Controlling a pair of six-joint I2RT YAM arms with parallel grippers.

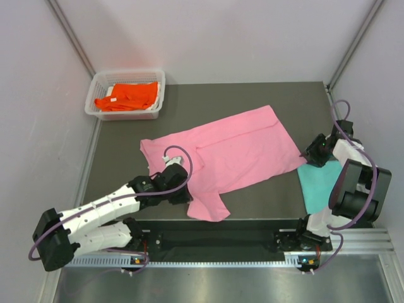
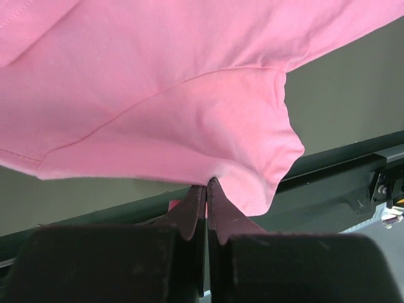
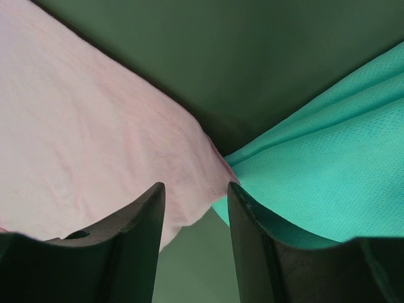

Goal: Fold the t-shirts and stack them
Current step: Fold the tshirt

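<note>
While L gripper [image 2: 206,192] is clamped tight, pinching the pink shirt [image 2: 189,95] at its near sleeve edge, R gripper [image 3: 196,214] has jaws apart, w/ the pink hem corner and teal shirt [image 3: 328,151] meeting just ahead of the fingers. Pink lies spread diagonally across table [image 1: 252,95] centre. Teal is at R edge, touching pink's corner. Orange shirt [image 1: 126,96] is in basket [image 1: 126,115], far-L corner.

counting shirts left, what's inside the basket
An orange shirt lies crumpled in the basket. Anything beneath it is covered, so more shirts can't be ruled out.
</note>
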